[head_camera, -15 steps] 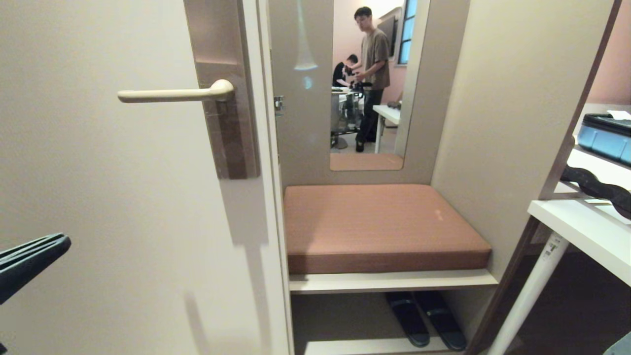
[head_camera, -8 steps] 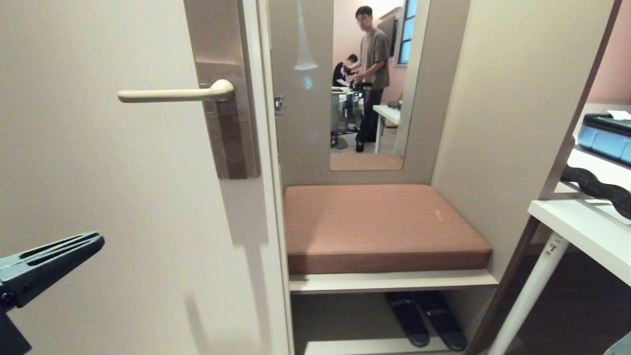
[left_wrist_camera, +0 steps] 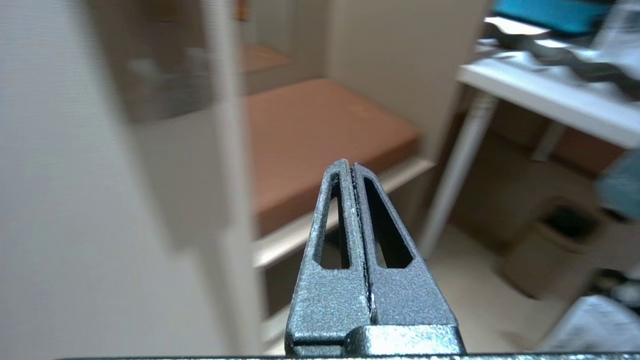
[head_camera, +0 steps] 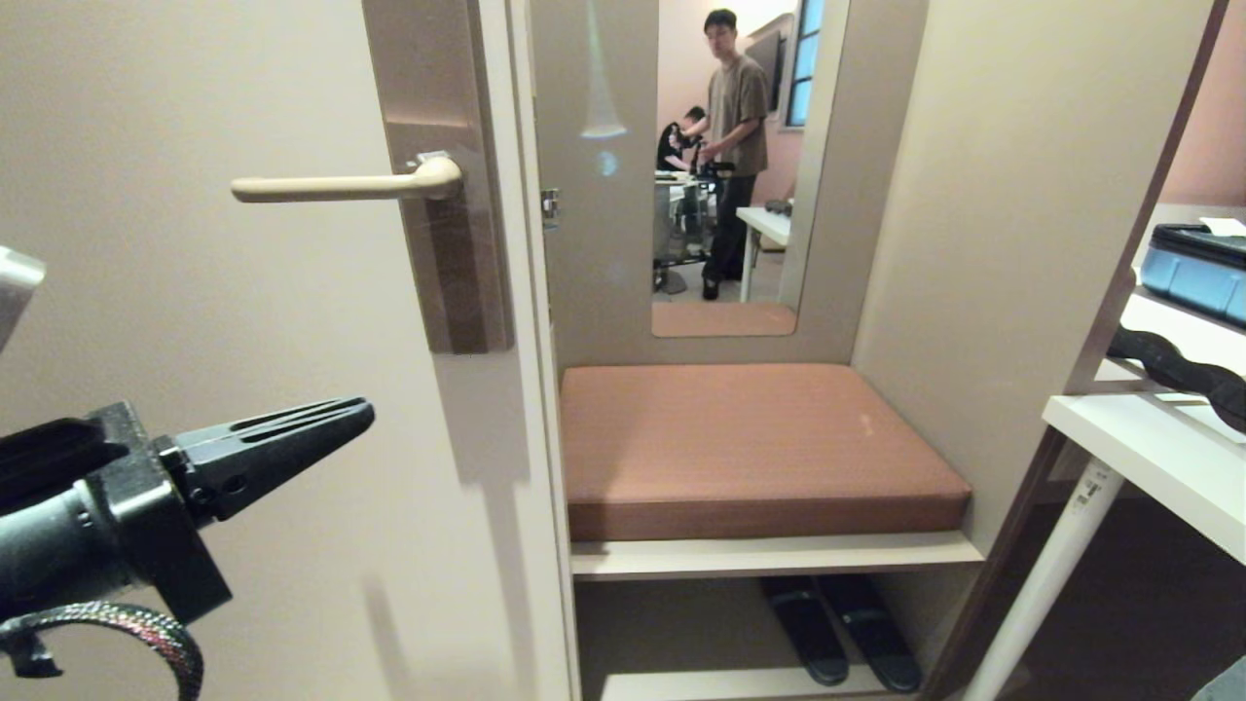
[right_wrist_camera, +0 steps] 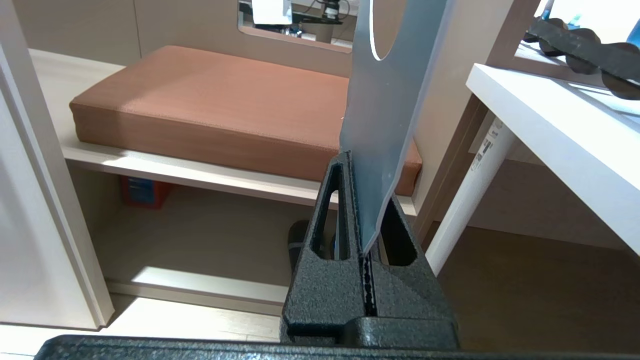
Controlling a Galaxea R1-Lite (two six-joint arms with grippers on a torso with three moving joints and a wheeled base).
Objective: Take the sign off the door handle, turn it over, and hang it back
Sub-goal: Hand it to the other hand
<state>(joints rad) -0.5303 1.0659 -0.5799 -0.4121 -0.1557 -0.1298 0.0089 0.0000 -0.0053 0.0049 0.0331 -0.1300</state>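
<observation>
- Head view: handle (head_camera: 346,185) stands bare on the door (head_camera: 195,321), nothing hanging from it, so the sign is already off. The lever juts level from its brown plate (head_camera: 453,243) toward the door's hinge side, its free end open for a tag's hole to slide on.
- Head view: left gripper (head_camera: 355,417) hangs below the handle, near the door's face, jaws pressed together and empty. It points toward the door's latch edge; likely it is placed to take a share in the turning-over.
- Head view: a person (head_camera: 735,146) shows in the mirror (head_camera: 725,243) above the cushion (head_camera: 750,443); the right arm is out of sight.
- Left wrist view: fingers (left_wrist_camera: 345,220) meet along one seam with nothing between them; door and cushion lie ahead, blurred.
- Right wrist view: right gripper (right_wrist_camera: 361,210) is clamped on the sign (right_wrist_camera: 387,90), pinching its lower end so the hole end stays free and uppermost. The card stands upright in front of the cushion's near corner, beside a white shelf (right_wrist_camera: 550,125). Only a grey-blue face shows; no lettering can be read, so which side faces out cannot be told.
</observation>
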